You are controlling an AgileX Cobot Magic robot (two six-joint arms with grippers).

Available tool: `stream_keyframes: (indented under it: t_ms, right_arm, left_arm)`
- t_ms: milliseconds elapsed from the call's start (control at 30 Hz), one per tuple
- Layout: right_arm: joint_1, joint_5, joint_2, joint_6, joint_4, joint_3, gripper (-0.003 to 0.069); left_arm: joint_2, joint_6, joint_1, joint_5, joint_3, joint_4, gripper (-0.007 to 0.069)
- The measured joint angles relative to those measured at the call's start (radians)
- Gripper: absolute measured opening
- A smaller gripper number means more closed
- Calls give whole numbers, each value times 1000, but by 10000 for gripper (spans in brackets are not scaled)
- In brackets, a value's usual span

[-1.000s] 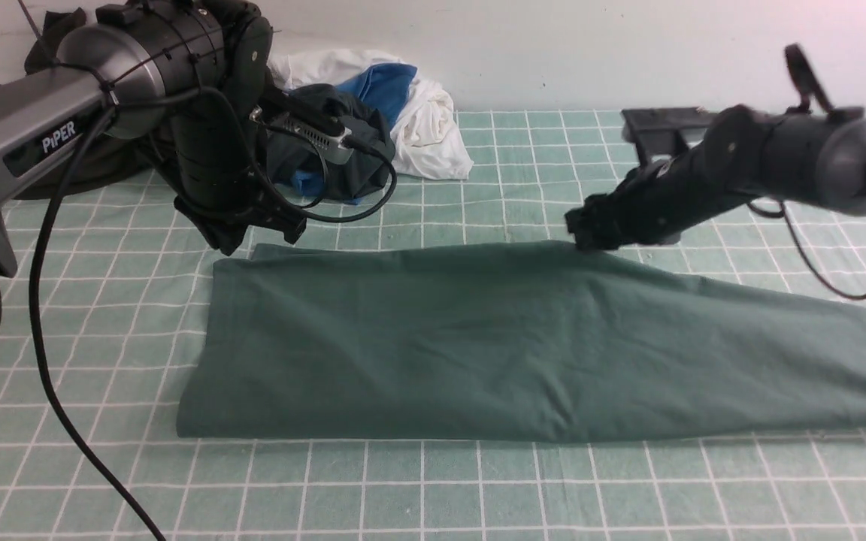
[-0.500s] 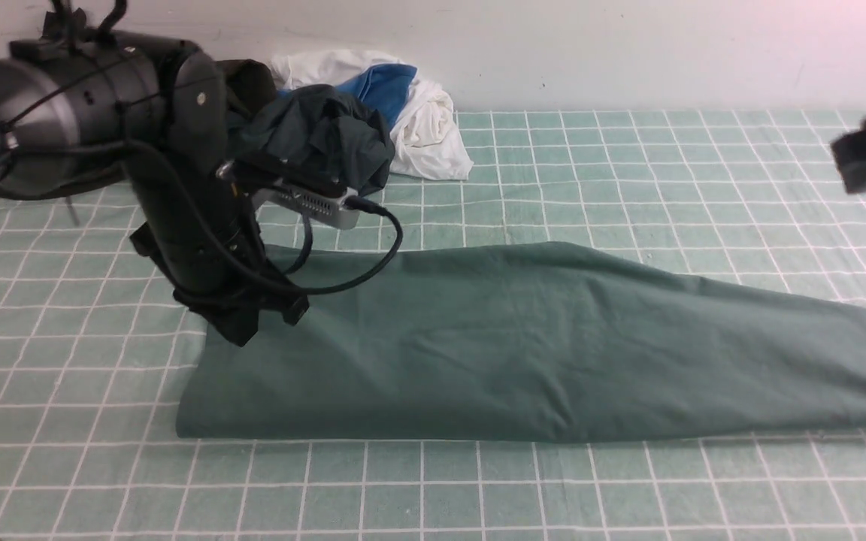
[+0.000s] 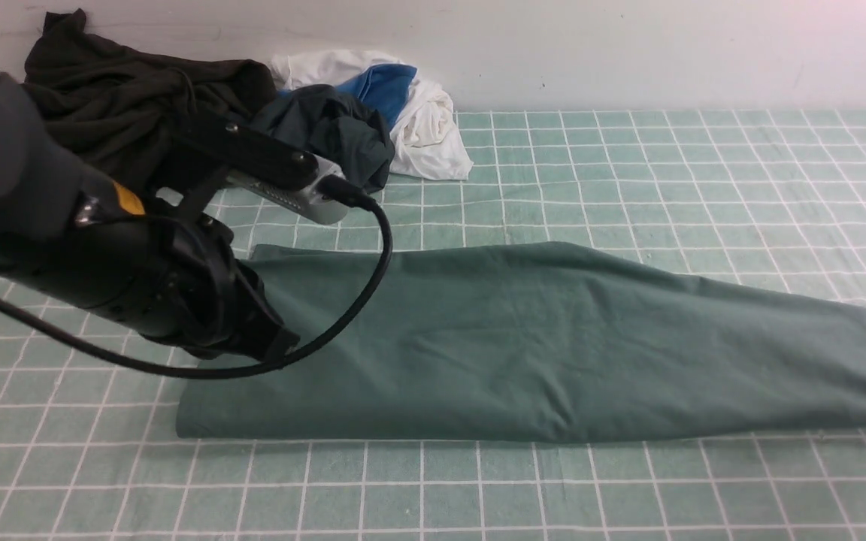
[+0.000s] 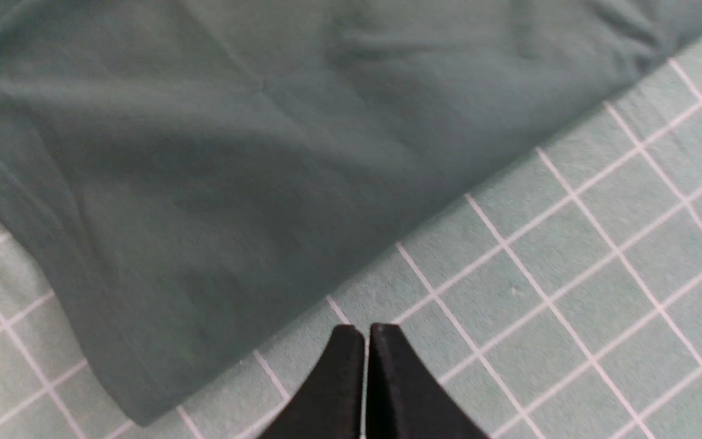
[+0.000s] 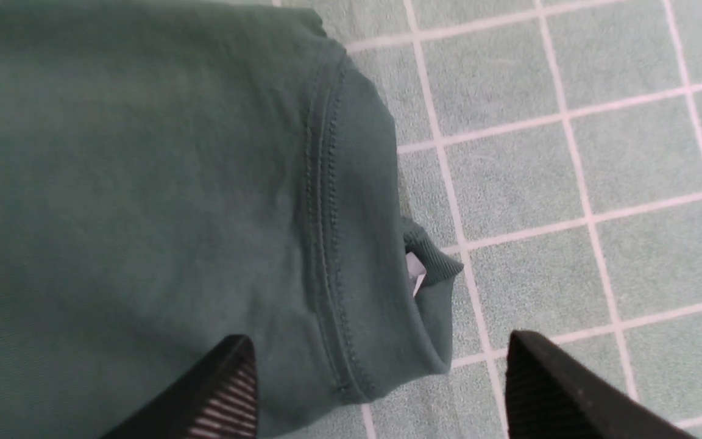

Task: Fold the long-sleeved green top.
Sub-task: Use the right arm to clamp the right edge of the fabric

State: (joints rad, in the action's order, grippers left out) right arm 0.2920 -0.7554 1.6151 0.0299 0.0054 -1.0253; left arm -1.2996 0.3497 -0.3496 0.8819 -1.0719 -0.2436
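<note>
Top, location: green long-sleeved top (image 3: 523,346) lies flat on the checked tablecloth (image 3: 628,188), already narrowed to one long band running from the robot's left to beyond the right edge of the front view.
Top, shape: left end square and straight-edged; the band tapers and slants toward the right end.
Left gripper: left gripper (image 4: 366,332) has its jaws pressed together with nothing between them; tips hover over bare tablecloth just beside the band's near edge, close to the hem corner (image 4: 138,414).
Right gripper: right gripper (image 5: 378,338) stands wide open and empty above the neck end; out of sight in the front view.
Step in hand (judgement): only the right arm is lining up on its end, to tug the band straight; the left stays clear.
How to do it well (judgement): keep the left jaws clear of the cloth; pinch every stacked layer at the corner, not just the top one; have the right side bite inboard of the neck rib (image 5: 433,259) so it does not peel open; stay low and draw the band straight.
Fabric: matte jersey, soft, with shallow wrinkles; likely to drag and bunch.
Details: twin-stitched seam (image 5: 323,213); white label (image 5: 415,271) peeks out at the rib.
Surroundings: dark olive-black garment (image 3: 117,98) and white and blue clothes (image 3: 418,113) are heaped by the wall, well apart.
</note>
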Motion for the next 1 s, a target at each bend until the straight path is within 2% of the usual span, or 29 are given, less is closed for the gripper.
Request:
stream_keyframes:
  t_ms: [100, 200, 333, 500, 633, 733, 767, 800, 833, 1000]
  right_arm:
    - [0, 24, 80, -55, -47, 1, 590]
    - [0, 48, 154, -125, -91, 1, 612]
    - [-4, 62, 210, -147, -91, 1, 609]
    - [-31, 68, 214, -148, -93, -2, 551]
    - [-59, 68, 216, -142, -106, -5, 388]
    - [-68, 62, 216, -135, -136, -7, 164]
    - [-68, 61, 215, -135, -136, -7, 164]
    - [-68, 54, 205, -134, -160, -7, 81]
    - [-70, 43, 191, -134, -185, -7, 42]
    - [-71, -18, 84, -158, -298, -48, 28]
  left_arm:
    - [98, 0, -1, 36, 31, -1, -3]
    - [164, 0, -1, 42, 68, 1, -3]
    - [200, 0, -1, 50, 94, 1, -3]
    - [201, 0, -1, 54, 100, 14, -3]
    - [201, 0, -1, 55, 104, 21, -3]
    - [201, 0, -1, 56, 104, 24, -3]
    - [202, 0, -1, 57, 104, 24, -3]
    - [206, 0, -1, 59, 104, 29, -3]
    - [213, -1, -1, 64, 104, 36, -3]
    - [294, -36, -1, 99, 104, 88, -3]
